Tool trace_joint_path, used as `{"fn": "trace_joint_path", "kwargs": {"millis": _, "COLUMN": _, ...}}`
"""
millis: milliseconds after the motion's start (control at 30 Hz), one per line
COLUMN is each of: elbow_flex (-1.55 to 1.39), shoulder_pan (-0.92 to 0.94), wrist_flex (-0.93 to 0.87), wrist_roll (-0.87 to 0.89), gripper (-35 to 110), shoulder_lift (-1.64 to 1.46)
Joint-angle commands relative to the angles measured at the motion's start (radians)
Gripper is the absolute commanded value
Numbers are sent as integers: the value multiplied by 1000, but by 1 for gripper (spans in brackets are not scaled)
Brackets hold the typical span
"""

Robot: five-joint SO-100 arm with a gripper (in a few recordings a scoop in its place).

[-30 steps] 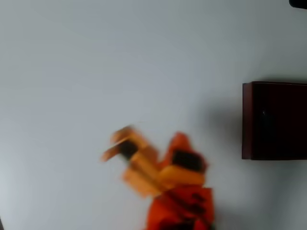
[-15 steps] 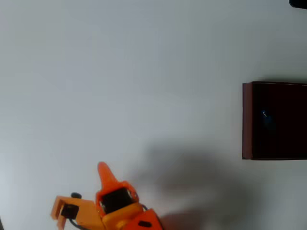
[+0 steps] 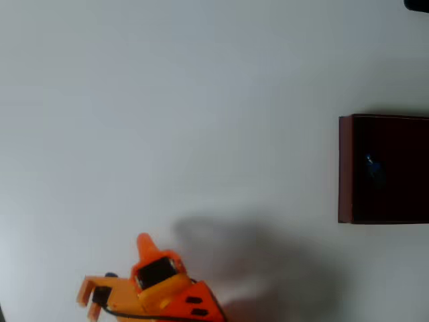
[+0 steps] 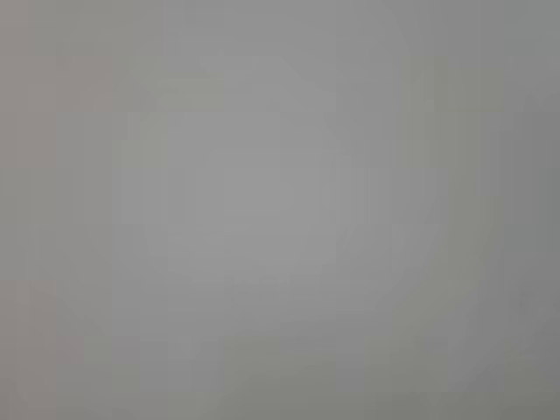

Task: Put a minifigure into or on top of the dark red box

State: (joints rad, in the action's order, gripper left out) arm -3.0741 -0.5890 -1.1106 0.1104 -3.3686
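Your jaws (image 3: 114,282) sit at the bottom left of the overhead view, low over the pale bench (image 3: 201,100), and they stand apart with nothing between them. Well off to the right, the dark red box (image 3: 345,168) rests at the edge of the picture. A faint blue speck inside it looks like the minifigure (image 3: 371,161).

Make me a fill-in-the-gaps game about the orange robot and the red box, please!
1. In the overhead view, the dark red box sits at the ____ edge of the picture.
2. The tiny blue minifigure lies ____ the box.
3. The gripper is coloured ____.
4. The table is plain ____.

Missing words: right; inside; orange; white
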Motion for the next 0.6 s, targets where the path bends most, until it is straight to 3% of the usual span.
{"fn": "trace_joint_path", "kwargs": {"millis": 0, "elbow_flex": 21, "shoulder_pan": -60, "wrist_flex": -126, "wrist_roll": -23, "gripper": 0, "shoulder_lift": -43}}
{"fn": "trace_joint_path", "kwargs": {"millis": 133, "elbow_flex": 54, "shoulder_pan": -63, "wrist_flex": -247, "wrist_roll": -44, "gripper": 0, "shoulder_lift": -41}}
{"fn": "trace_joint_path", "kwargs": {"millis": 567, "elbow_flex": 54, "shoulder_pan": -71, "wrist_flex": -247, "wrist_roll": -52, "gripper": 0, "shoulder_lift": -41}}
